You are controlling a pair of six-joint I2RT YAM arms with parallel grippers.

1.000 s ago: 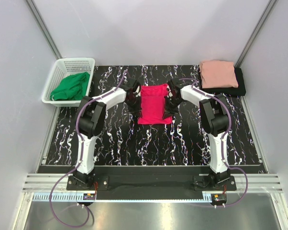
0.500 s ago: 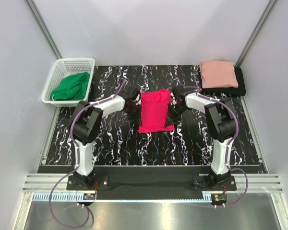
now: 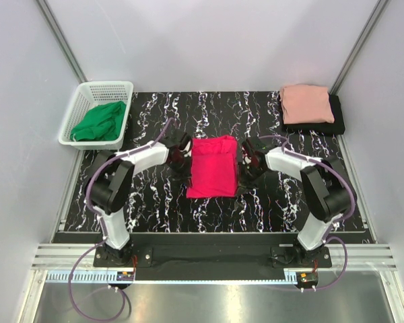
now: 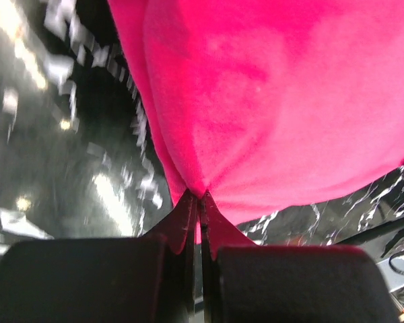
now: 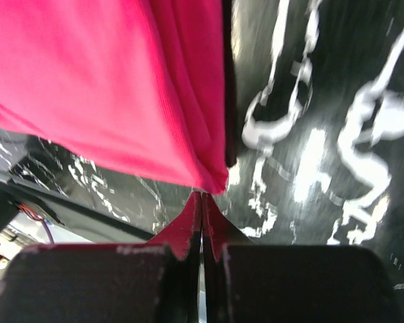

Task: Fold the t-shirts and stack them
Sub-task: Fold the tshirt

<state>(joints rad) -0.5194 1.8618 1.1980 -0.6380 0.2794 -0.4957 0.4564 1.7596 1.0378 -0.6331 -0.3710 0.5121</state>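
The bright crimson-pink t-shirt (image 3: 213, 166) lies folded in a rectangle at the middle of the table. My left gripper (image 3: 182, 161) is shut on its left edge, and the cloth (image 4: 269, 101) is pinched at the fingertips (image 4: 200, 196). My right gripper (image 3: 245, 168) is shut on its right edge, and the cloth (image 5: 108, 87) meets the closed tips (image 5: 203, 195). The pale salmon-pink t-shirt (image 3: 306, 103) lies folded on top of the folded black t-shirt (image 3: 335, 120) at the back right corner.
A white basket (image 3: 87, 91) with a green cloth (image 3: 99, 122) in it stands at the back left. The table top (image 3: 155, 202) is black with white marbling. Grey walls close in the back and both sides.
Both grippers have moved toward the near edge with the crimson-pink t-shirt held between them. The shirt has slid nearer along the table.
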